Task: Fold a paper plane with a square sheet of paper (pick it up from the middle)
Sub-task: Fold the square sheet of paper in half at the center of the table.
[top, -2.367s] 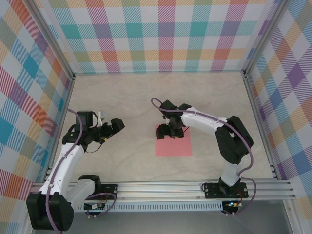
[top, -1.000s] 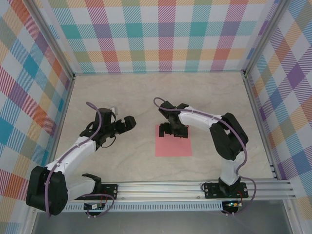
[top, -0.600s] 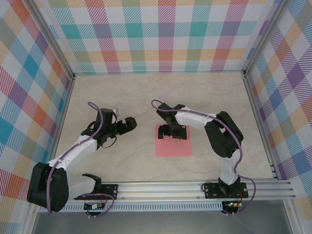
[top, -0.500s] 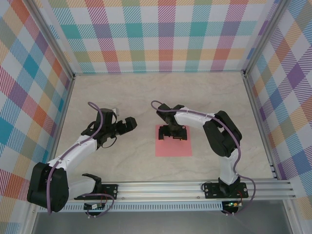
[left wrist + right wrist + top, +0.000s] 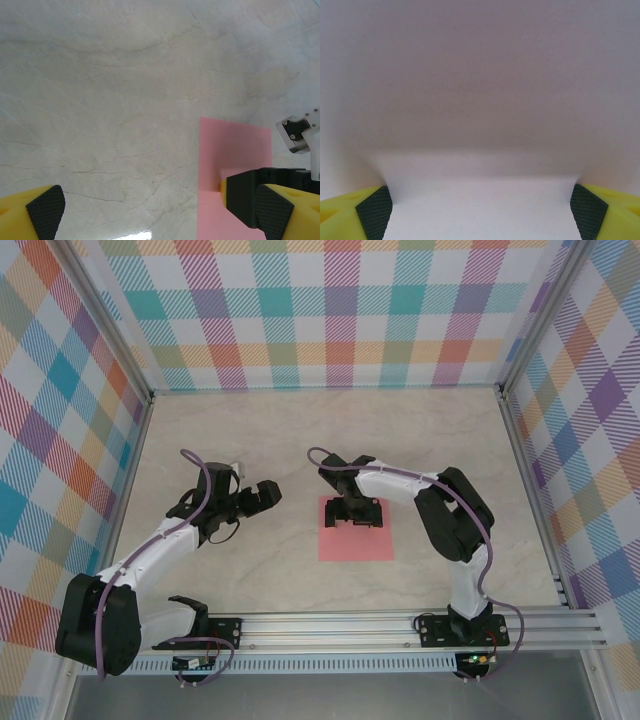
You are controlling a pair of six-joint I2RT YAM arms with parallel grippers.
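The square sheet of paper (image 5: 356, 536) lies flat on the marble table, salmon pink. My right gripper (image 5: 357, 512) is low over the sheet's far half, jaws spread wide and pointing down at it. In the right wrist view the paper (image 5: 480, 90) looks pale and close, with the open gripper (image 5: 480, 212) straddling it and nothing pinched. My left gripper (image 5: 262, 494) hovers open to the left of the sheet, apart from it. In the left wrist view the paper (image 5: 232, 150) shows at the right, and the left gripper (image 5: 159, 215) is over bare table.
The marble table (image 5: 250, 440) is ringed by checked walls (image 5: 330, 310) at the back and sides. A metal rail (image 5: 340, 625) with both arm bases runs along the near edge. The right arm's white link (image 5: 302, 135) shows beyond the paper.
The left gripper swung right toward the sheet, then held still for the last second. The right gripper stayed low on the sheet's far half, shifting only slightly.
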